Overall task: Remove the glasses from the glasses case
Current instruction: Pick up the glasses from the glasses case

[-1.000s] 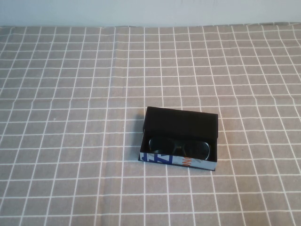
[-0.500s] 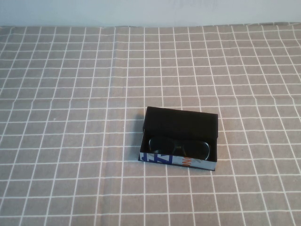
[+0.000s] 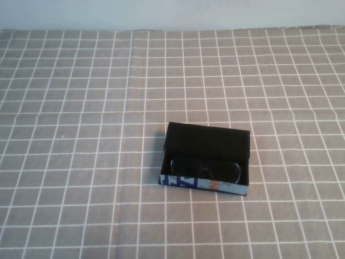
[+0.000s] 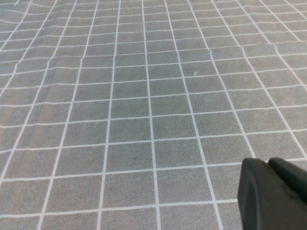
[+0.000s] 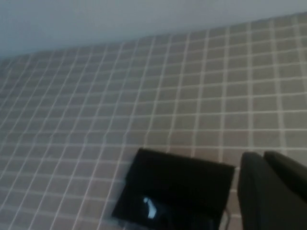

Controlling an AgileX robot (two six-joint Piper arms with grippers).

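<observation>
The glasses case [image 3: 208,141] lies open on the table a little right of centre, its flap lid folded back and its white printed front facing me. The black glasses [image 3: 205,169] lie inside it, lenses up. Neither arm shows in the high view. In the right wrist view the case [image 5: 184,179] lies just ahead of and beside my right gripper [image 5: 263,156], whose fingers are pressed together and hold nothing; a lens glint [image 5: 149,208] shows inside the case. My left gripper [image 4: 266,163] is shut and empty over bare cloth, and the case does not show in its view.
A grey tablecloth with a white grid [image 3: 81,162] covers the whole table. A pale wall [image 3: 172,13] runs along the far edge. The cloth has slight wrinkles on the left [image 4: 48,62].
</observation>
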